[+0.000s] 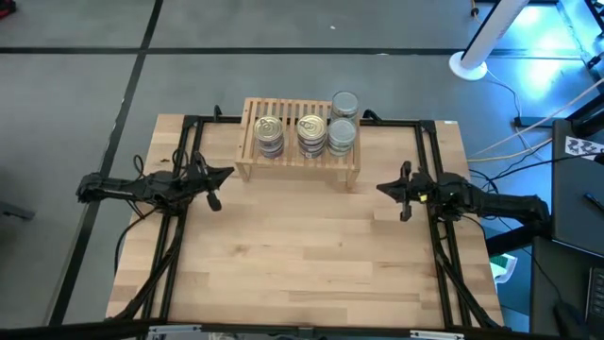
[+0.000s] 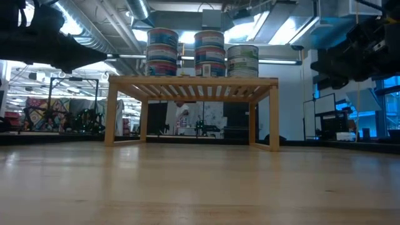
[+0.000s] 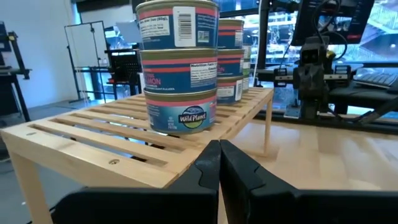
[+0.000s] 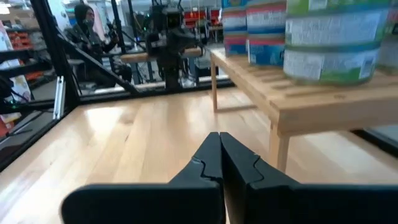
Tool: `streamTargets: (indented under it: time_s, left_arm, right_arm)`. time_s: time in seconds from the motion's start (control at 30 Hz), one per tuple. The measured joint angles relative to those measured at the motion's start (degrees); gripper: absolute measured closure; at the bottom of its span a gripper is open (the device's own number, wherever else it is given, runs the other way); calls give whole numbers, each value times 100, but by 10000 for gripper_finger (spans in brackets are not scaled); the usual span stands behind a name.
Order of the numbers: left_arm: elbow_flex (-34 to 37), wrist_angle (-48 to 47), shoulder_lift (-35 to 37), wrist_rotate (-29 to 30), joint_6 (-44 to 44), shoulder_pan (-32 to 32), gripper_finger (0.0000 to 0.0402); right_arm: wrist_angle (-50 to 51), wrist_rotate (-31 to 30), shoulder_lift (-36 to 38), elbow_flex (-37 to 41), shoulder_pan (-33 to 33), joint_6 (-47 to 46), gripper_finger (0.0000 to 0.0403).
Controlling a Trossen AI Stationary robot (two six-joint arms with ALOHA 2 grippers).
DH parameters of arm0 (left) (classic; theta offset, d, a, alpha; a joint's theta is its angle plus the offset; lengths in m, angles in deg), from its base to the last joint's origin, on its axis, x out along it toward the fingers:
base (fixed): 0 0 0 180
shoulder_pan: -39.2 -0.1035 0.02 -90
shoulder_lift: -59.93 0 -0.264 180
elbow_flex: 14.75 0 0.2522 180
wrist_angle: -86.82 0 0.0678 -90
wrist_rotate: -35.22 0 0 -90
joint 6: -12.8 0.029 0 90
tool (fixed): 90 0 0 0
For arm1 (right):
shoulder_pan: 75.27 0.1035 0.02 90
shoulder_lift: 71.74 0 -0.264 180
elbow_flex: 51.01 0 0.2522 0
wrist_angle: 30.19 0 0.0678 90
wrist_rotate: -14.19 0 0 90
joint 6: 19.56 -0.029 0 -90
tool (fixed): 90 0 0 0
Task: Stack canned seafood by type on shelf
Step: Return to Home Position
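Wooden shelf (image 1: 288, 106) with four seafood can stacks (image 1: 311, 133) lies at two o'clock from your left gripper (image 1: 228, 173), ten o'clock from the right gripper (image 1: 380, 188). Both are pressed together, empty and equally near.

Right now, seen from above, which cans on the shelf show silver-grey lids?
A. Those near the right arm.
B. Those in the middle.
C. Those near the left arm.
A: in the high view the silver-lidded cans stand at the shelf end near the right arm; the middle stack and left-end stack have gold lids. The left claw and right claw are shut.
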Motion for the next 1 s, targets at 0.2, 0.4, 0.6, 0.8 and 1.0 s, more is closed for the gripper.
streamTargets:
  time_s: [0.2,0.4,0.6,0.8,1.0]
  left_arm:
    - [0,2,-29,3,15,-29,399]
    - [0,2,-66,2,133,-29,399]
    - [0,0,-386,1,-82,-29,400]
    - [0,0,-1029,0,-408,-29,400]
    - [0,0,-1367,0,-702,-29,399]
  right_arm:
    - [12,-9,-298,3,0,-94,402]
    - [18,-28,-358,6,0,-94,402]
    - [23,-35,-355,6,0,-94,402]
    - [27,-37,-355,8,0,-94,402]
    - [31,-37,-355,8,0,-94,402]
